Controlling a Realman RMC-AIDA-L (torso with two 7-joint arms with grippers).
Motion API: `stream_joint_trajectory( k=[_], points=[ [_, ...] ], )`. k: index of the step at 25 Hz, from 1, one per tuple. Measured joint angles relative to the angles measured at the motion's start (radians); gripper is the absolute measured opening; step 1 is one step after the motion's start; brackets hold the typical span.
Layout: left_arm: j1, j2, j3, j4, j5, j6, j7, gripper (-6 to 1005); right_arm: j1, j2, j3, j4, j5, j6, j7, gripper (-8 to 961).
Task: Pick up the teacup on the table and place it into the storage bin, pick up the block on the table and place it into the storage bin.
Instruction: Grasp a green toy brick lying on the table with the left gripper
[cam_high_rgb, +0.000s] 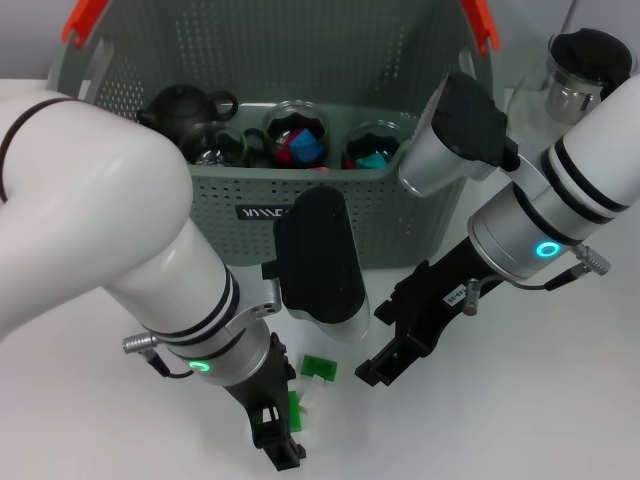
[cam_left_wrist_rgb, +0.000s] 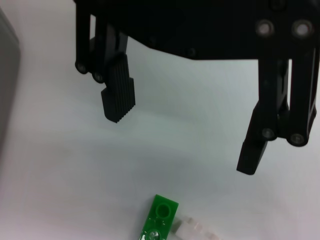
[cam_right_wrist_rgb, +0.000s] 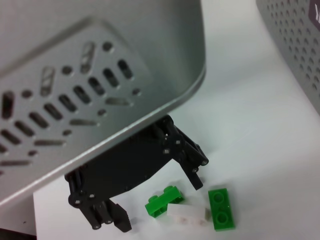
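The storage bin (cam_high_rgb: 300, 60) stands at the back centre, grey-green with orange handle pieces. Inside it are glass teacups (cam_high_rgb: 298, 140) holding coloured pieces. On the table in front lie a green block (cam_high_rgb: 320, 367), a white block (cam_high_rgb: 315, 392) and a second green block (cam_high_rgb: 295, 410). My left gripper (cam_high_rgb: 280, 450) hangs open just beside them; in its wrist view one green block (cam_left_wrist_rgb: 159, 220) lies just past the gripper (cam_left_wrist_rgb: 182, 140). My right gripper (cam_high_rgb: 385, 368) is to the right of the blocks, low over the table. The right wrist view shows the green blocks (cam_right_wrist_rgb: 221, 208) and the left gripper (cam_right_wrist_rgb: 160, 204).
A black teapot (cam_high_rgb: 185, 105) sits in the bin's left part. A glass vessel with a black lid (cam_high_rgb: 585, 70) stands on the table at the back right. The bin's front wall (cam_high_rgb: 400, 220) rises close behind both wrists.
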Motion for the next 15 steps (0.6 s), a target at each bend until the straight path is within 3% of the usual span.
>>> stream_joint_trajectory(
  k=[4,15],
  points=[
    [0.002,0.000,0.000,-0.001,0.000,-0.004,-0.001,905,0.000,0.000,0.000,0.000,-0.001,0.000,0.000,944],
    [0.000,-0.001,0.014,-0.008,0.016,-0.029,-0.012,694,0.000,0.002,0.000,0.000,0.000,0.000,-0.003,944]
  ],
)
